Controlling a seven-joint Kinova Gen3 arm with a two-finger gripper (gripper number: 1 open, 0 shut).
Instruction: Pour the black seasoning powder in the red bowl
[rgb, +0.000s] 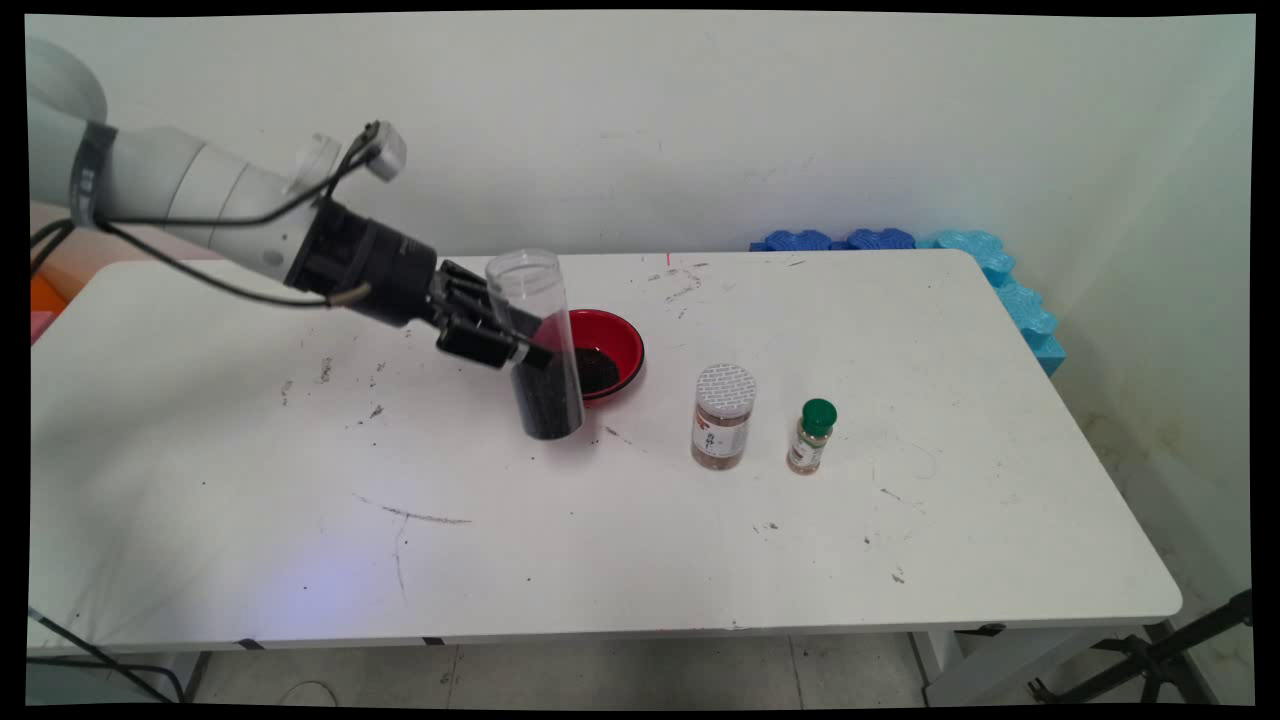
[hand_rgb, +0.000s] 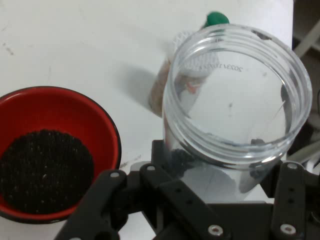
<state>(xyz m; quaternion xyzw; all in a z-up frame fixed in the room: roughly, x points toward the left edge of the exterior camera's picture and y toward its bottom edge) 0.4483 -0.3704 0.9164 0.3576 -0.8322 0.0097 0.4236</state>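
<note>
**tabletop_tim:** Clear plastic jar (rgb: 537, 345), no lid, sits clamped between the gripper (rgb: 520, 338) fingers about halfway up. It's roughly upright, tilted a bit, base well clear of the table (rgb: 640, 560), right beside the red bowl (rgb: 612, 345). Dark grains fill the jar's lower part, and there's more of the same in the bowl.

**grainbrain:** How would it handle, you reckon?

**tabletop_tim:** Stiff but smooth, so probably slippery, and bottom-heavy with that fill. Mid-wall looks like a sensible place to hold it. Open top means any lean could spill.

**grainbrain:** Any labels?

**tabletop_tim:** Hand view shows mirrored print through the wall, can't read it. The white-capped spice jar (rgb: 722, 416) has a label, too small to read. The green-capped shaker (rgb: 812, 436) stands just beside it.
</note>
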